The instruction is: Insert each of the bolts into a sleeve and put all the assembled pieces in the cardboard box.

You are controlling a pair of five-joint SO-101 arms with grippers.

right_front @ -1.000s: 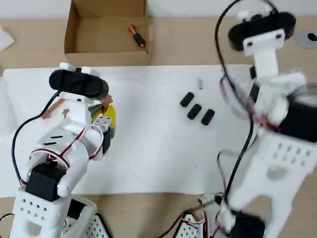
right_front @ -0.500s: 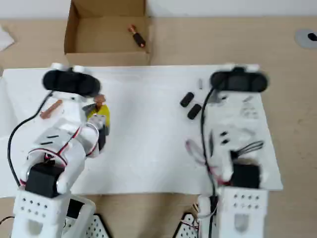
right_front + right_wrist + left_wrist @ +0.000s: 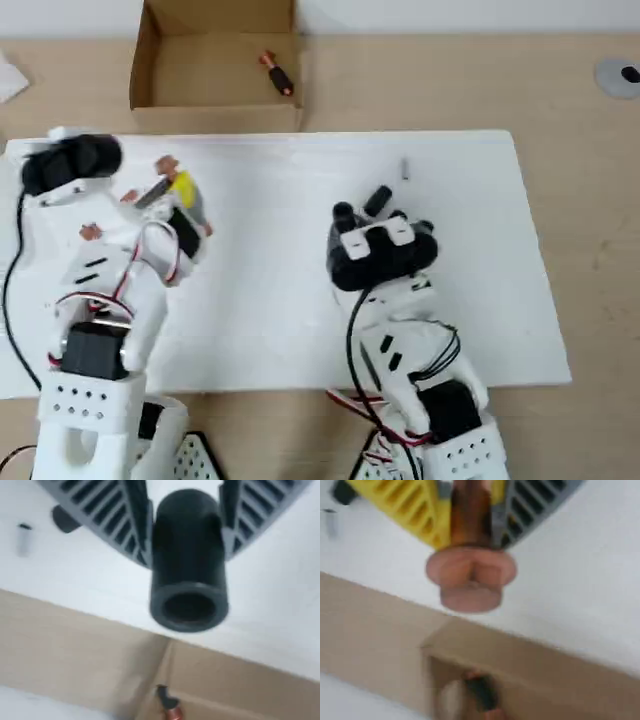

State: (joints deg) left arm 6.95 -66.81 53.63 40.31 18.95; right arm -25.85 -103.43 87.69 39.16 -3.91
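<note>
My left gripper (image 3: 470,530) is shut on a copper-coloured bolt (image 3: 470,577), its head pointing toward the cardboard box (image 3: 530,665). In the high view this gripper (image 3: 172,188), with its yellow jaw, is held above the left part of the white mat (image 3: 260,290). At the mat's middle, my right gripper (image 3: 187,535) is shut on a black sleeve (image 3: 189,580) whose open end faces the box. The same gripper (image 3: 345,218) shows in the high view. One loose sleeve (image 3: 378,200) lies beside it. A second bolt (image 3: 90,232) peeks out by the left arm.
The open cardboard box (image 3: 150,60) stands behind the mat at the back left. One assembled piece (image 3: 277,72) lies inside it. A small grey pin (image 3: 405,168) lies on the mat near the back edge. A round dark object (image 3: 620,76) sits far right.
The right arm swung from the back right down to the mat's middle with its sleeve. The left arm shifted left and back with its bolt.
</note>
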